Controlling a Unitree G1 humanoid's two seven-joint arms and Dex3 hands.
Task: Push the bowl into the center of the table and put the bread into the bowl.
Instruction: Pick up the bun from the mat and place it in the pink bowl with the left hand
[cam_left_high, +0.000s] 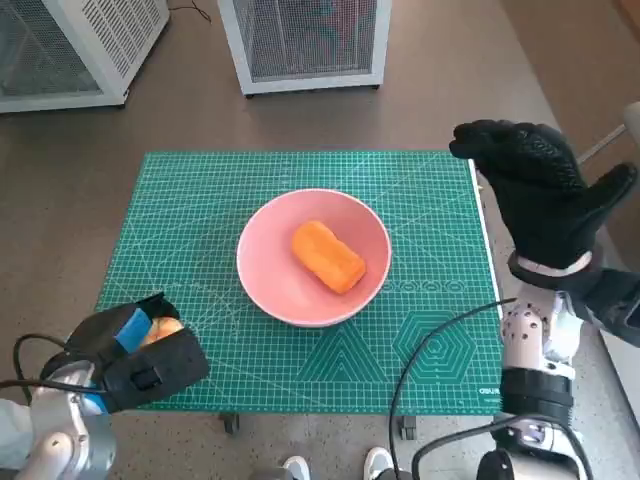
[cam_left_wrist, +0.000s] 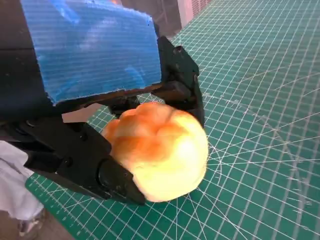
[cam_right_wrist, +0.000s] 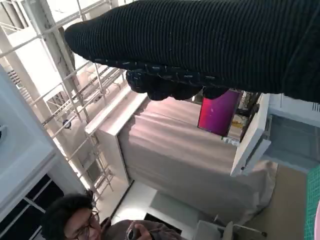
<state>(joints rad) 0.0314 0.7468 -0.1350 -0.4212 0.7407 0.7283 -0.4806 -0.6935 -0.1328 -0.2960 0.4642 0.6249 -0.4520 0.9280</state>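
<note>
The black fingers (cam_left_wrist: 115, 182) of the left hand (cam_left_high: 135, 358) close around a round bread roll (cam_left_wrist: 160, 150) and hold it. Beyond these fingers, in the middle of the green mat (cam_left_high: 200, 215), stands the pink bowl (cam_left_high: 265, 275) with an orange bread (cam_left_high: 328, 256) inside. The right hand (cam_left_high: 540, 190) hovers past the mat's edge, fingers spread, holding nothing.

The bowl (cam_left_high: 312, 258) sits mid-desk (cam_left_high: 200, 200) with a loaf (cam_left_high: 328, 256) in it. At the near left corner the left hand (cam_left_high: 135, 355) holds a bun (cam_left_wrist: 160, 150). The right hand (cam_left_high: 535, 190) hangs over the right edge.
</note>
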